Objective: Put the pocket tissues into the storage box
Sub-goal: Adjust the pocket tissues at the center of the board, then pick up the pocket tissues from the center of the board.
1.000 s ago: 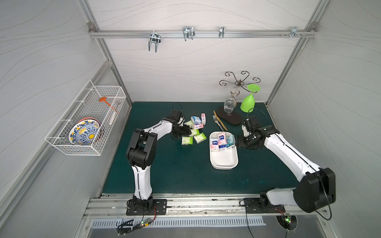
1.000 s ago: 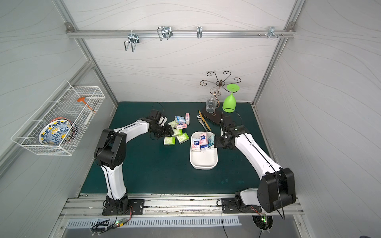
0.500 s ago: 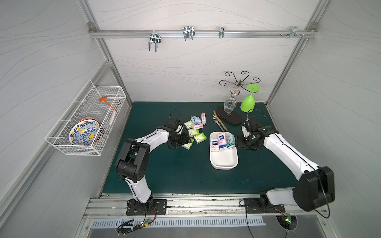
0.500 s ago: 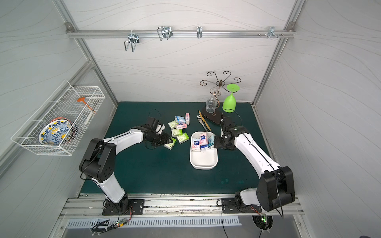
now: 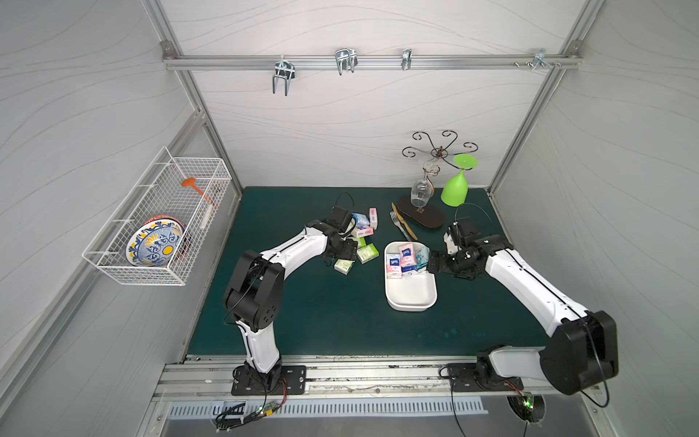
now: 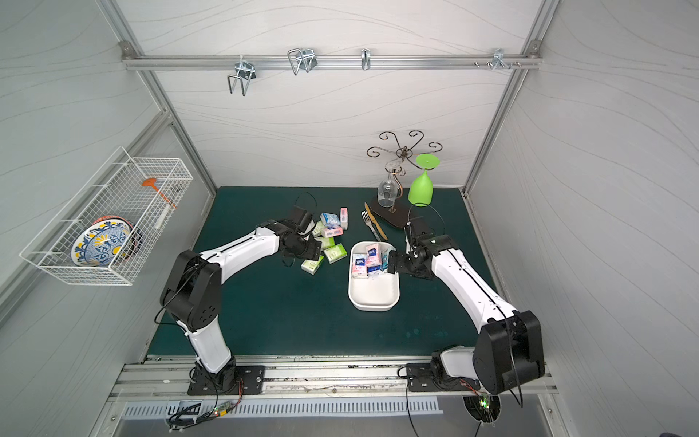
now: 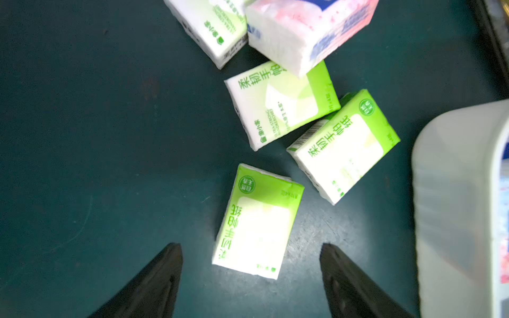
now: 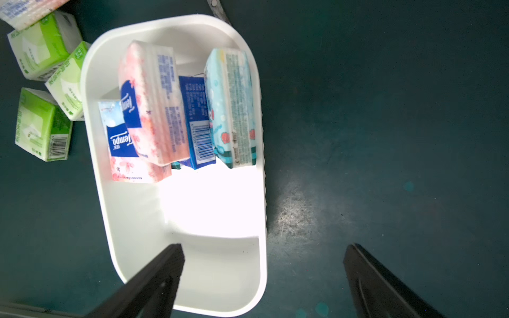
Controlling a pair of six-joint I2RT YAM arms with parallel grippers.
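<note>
I read storage box axis 12-6 o'clock, pocket tissues at 12 end, 6 half free; left gripper, right gripper apart.

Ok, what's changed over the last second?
The left gripper shifted toward the storage box and opened; a light green pack slid slightly frontward and lies on the mat between its fingertips, ungripped. The right gripper opened beside the box, the teal pack leaning inside. The box, its pink packs and the cutlery stayed put.
</note>
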